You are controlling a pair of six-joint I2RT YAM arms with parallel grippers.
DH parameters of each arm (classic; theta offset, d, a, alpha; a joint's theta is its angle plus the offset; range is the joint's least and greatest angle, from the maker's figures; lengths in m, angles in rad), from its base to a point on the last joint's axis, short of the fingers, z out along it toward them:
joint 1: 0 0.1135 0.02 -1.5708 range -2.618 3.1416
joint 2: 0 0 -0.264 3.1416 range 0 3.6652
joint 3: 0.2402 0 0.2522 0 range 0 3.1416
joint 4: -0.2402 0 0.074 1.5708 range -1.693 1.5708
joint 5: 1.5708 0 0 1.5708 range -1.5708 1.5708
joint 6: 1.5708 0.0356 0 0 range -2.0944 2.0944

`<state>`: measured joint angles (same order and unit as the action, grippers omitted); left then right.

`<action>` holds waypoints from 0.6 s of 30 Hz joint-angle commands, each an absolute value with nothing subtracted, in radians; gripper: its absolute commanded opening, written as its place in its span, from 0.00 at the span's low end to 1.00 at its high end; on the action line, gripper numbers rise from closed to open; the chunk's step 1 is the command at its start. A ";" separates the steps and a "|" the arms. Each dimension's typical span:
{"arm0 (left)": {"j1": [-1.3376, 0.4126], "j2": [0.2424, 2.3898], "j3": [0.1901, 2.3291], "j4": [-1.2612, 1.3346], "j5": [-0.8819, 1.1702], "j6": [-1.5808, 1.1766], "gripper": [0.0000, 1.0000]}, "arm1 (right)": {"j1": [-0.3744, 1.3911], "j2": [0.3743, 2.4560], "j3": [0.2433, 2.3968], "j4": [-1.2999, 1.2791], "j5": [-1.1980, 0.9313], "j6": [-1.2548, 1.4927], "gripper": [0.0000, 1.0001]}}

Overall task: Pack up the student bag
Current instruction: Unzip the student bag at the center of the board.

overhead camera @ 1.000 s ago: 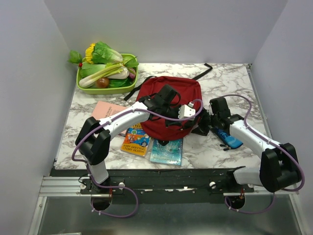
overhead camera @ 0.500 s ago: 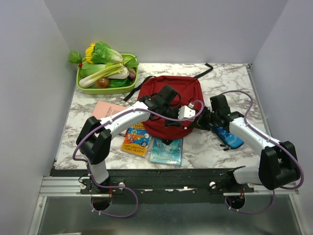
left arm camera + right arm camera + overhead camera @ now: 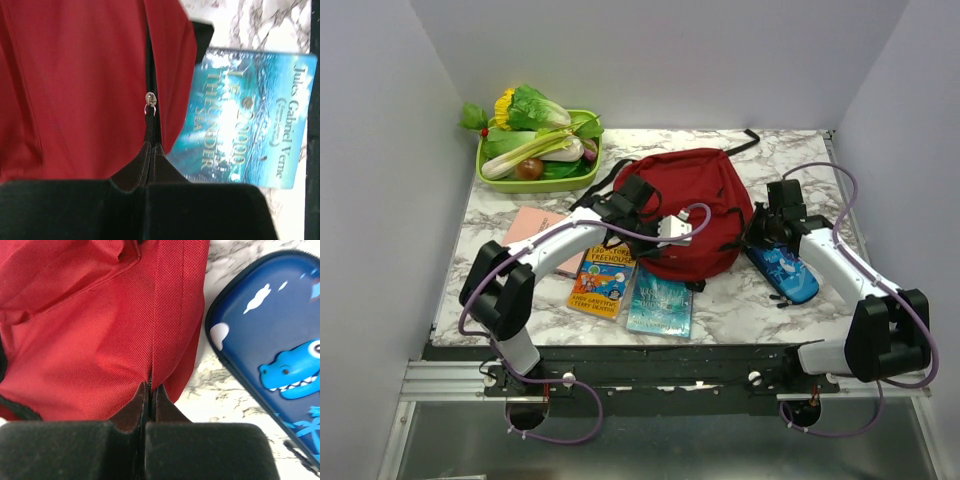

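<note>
The student bag (image 3: 695, 205), dark red with black trim, lies mid-table, held between both arms. My left gripper (image 3: 668, 230) is at its front left, shut on the black zipper pull cord (image 3: 150, 125) just below the silver slider (image 3: 150, 97). In the left wrist view the left gripper (image 3: 151, 147) has its jaws pressed together on that cord. At the bag's right side, my right gripper (image 3: 757, 230) is shut on a pinched fold of red fabric (image 3: 155, 340). The right wrist view shows the right gripper (image 3: 151, 389) clamped tight on that fold.
A blue dinosaur pencil case (image 3: 782, 270) (image 3: 275, 350) lies right of the bag, under the right arm. A teal book (image 3: 660, 302) (image 3: 245, 130), a colourful book (image 3: 600, 280) and a pink notebook (image 3: 535, 225) lie front left. A green tray of vegetables (image 3: 490, 178) stands back left.
The right gripper closed on the bag's right side and drew back to the right. The left gripper moved left with the zipper pull. The bag now spreads wider between them.
</note>
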<state>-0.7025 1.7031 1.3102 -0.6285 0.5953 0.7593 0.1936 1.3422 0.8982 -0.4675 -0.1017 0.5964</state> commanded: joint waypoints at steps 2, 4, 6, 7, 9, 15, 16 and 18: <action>-0.621 1.592 1.252 -0.721 0.540 0.811 0.00 | 0.172 1.397 0.977 -0.445 0.061 0.499 0.01; -0.601 1.575 1.229 -0.729 0.511 0.827 0.00 | 0.169 1.434 1.006 -0.420 0.084 0.485 0.01; -0.575 1.552 1.195 -0.729 0.462 0.848 0.00 | 0.167 1.465 1.031 -0.410 0.109 0.473 0.01; -0.569 1.548 1.184 -0.724 0.450 0.851 0.00 | 0.167 1.494 1.045 -0.407 0.142 0.460 0.01; -0.552 1.532 1.151 -0.700 0.411 0.856 0.00 | 0.161 1.512 1.086 -0.408 0.166 0.454 0.00; -0.529 1.543 1.072 -0.540 0.258 0.847 0.00 | 0.161 1.447 1.088 -0.403 0.189 0.463 0.01; -0.522 1.549 1.075 -0.519 0.223 0.829 0.00 | 0.161 1.439 1.082 -0.408 0.170 0.466 0.02; -0.514 1.575 1.121 -0.518 0.241 0.816 0.00 | 0.163 1.408 1.069 -0.425 0.117 0.460 0.30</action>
<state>-0.5552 1.5566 1.0962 -0.5175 0.3943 0.8371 0.1864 1.4796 1.0691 -0.4538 0.0288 0.4950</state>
